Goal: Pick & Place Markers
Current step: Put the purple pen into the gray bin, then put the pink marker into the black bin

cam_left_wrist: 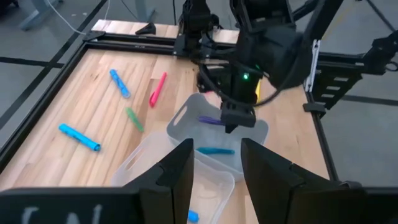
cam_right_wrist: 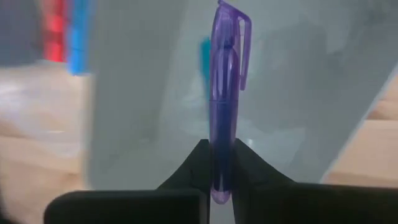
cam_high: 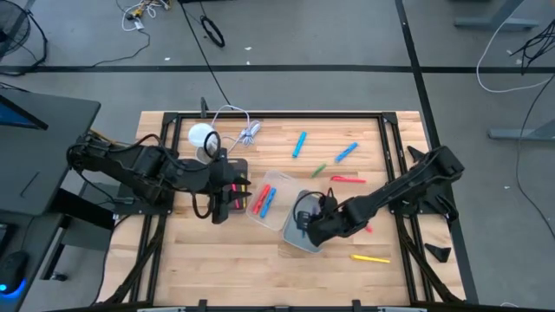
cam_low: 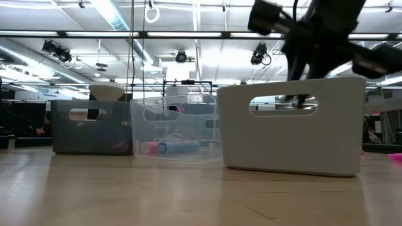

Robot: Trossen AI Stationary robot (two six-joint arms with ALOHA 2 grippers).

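Note:
My right gripper (cam_high: 310, 227) hangs over the white bin (cam_low: 295, 138), shut on a purple marker (cam_right_wrist: 225, 93). A blue marker (cam_left_wrist: 216, 150) lies on that bin's floor. Beside it stands a clear bin (cam_high: 270, 184) holding a red marker (cam_high: 259, 201) and another blue marker (cam_high: 270, 201). Left of that is a dark bin (cam_low: 88, 132). Loose markers lie flat on the table: two blue (cam_high: 299, 143) (cam_high: 347, 152), green (cam_high: 319, 170), red (cam_high: 347, 178), yellow (cam_high: 370, 257). My left gripper (cam_left_wrist: 214, 180) waits open and empty above the dark and clear bins. My right gripper pinches the purple marker between its two fingers at the end opposite the clip (cam_right_wrist: 221, 171). The rest of the marker sticks out past the fingertips, its capped, clipped end (cam_right_wrist: 239, 37) farthest from them. The fingers slant steeply down from above. The marker is lowered into the white bin's opening.
A white round-topped lamp (cam_high: 203, 135) and a white cable bundle (cam_high: 249, 132) sit at the table's far left. A black frame rail (cam_high: 386, 143) runs around the wooden table top. Open wood lies along the near edge.

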